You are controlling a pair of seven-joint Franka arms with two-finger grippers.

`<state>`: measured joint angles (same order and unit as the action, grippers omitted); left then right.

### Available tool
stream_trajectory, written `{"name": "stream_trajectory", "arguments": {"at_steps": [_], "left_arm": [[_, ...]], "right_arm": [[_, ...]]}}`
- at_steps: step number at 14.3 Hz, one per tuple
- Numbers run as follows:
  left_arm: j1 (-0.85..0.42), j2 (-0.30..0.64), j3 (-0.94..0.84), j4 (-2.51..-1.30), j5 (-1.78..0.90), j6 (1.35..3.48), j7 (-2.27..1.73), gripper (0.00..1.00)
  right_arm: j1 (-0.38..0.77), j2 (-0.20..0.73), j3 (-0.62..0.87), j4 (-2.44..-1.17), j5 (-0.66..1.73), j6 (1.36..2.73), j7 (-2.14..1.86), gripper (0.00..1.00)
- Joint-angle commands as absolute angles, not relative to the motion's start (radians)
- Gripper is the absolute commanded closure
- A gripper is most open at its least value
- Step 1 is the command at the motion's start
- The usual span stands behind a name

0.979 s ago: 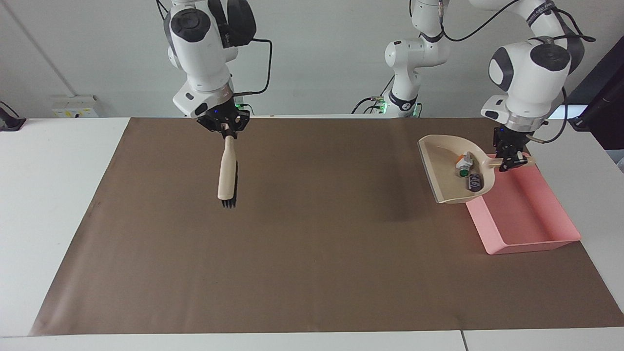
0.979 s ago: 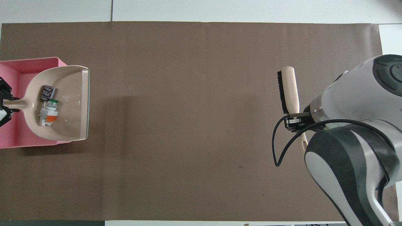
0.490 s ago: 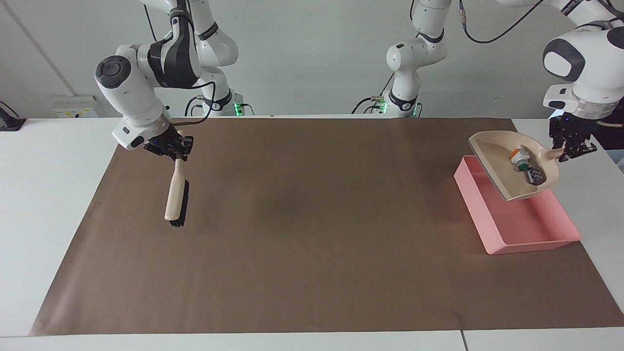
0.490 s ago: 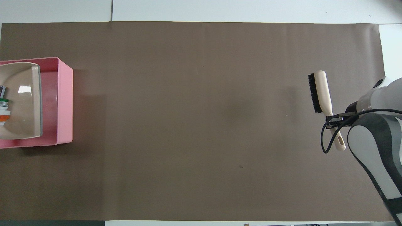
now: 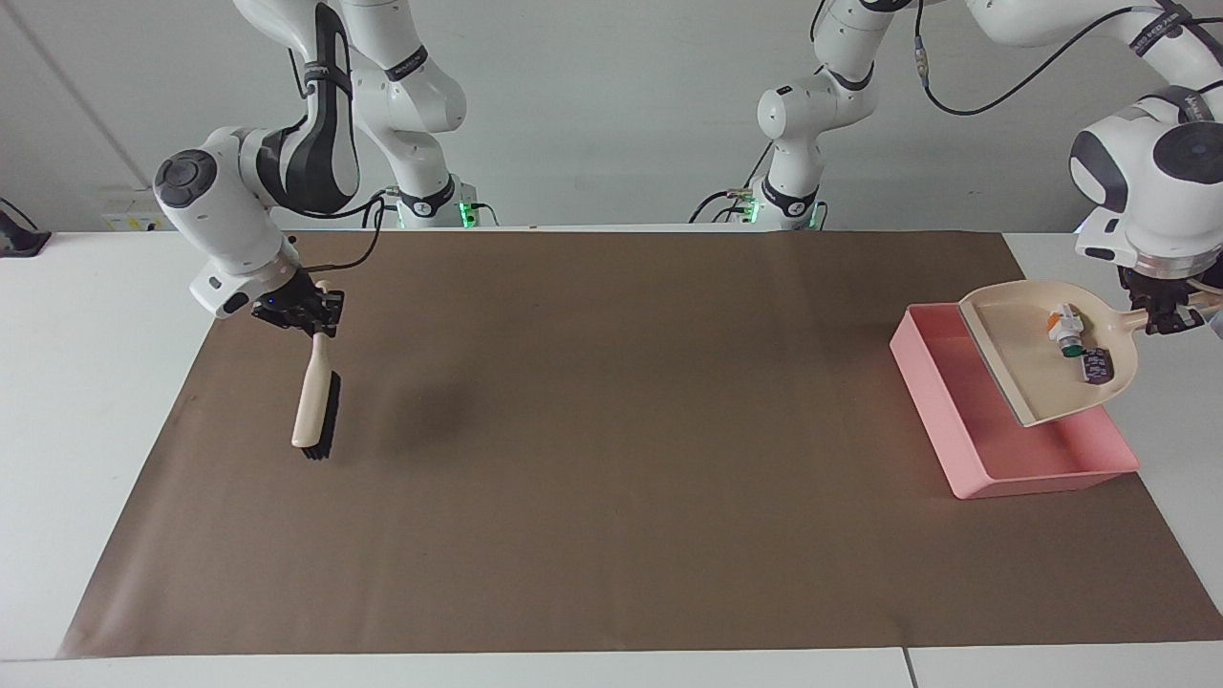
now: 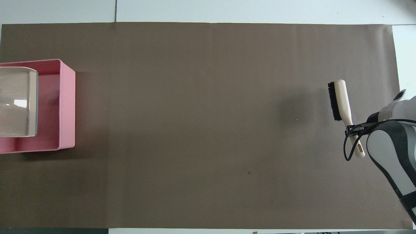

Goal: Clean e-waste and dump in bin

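Note:
My left gripper [image 5: 1162, 315] is shut on the handle of the beige dustpan [image 5: 1027, 368] and holds it tilted in the air over the pink bin [image 5: 932, 406]. The e-waste lies in the pan near the handle: a white piece with green marks [image 5: 1062, 331] and a small dark piece [image 5: 1095, 364]. In the overhead view the bin [image 6: 57, 107] and part of the dustpan [image 6: 18, 100] show, while the e-waste and the left gripper are out of view. My right gripper [image 5: 308, 318] is shut on the handle of a beige brush [image 5: 313, 406] over the mat; this gripper [image 6: 353, 128] and the brush [image 6: 339, 99] also show in the overhead view.
A brown mat [image 5: 611, 430] covers most of the white table [image 5: 96, 382]. The bin stands on the mat at the left arm's end. The brush hangs above the mat at the right arm's end.
The left gripper has carried the dustpan farther over the bin toward the left arm's end. The right gripper has carried the brush toward the right arm's end and lower.

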<state>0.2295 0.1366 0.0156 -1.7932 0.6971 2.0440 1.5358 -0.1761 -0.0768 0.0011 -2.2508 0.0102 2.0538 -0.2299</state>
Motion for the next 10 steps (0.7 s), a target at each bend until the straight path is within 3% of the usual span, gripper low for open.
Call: {"name": "stream_trajectory", "arguments": {"at_steps": [1, 10], "left_arm": [[0.170, 0.135, 0.021, -1.821, 0.840, 2.034, 1.424, 1.00], [0.097, 0.123, 0.021, -1.871, 1.078, 1.944, 1.259, 1.00]], "right_arm": [[-0.218, -0.081, 0.017, -2.295, 0.002, 2.112, -0.268, 1.00], [-0.232, -0.087, 0.015, -2.365, 0.000, 2.198, -0.262, 1.00]]}}
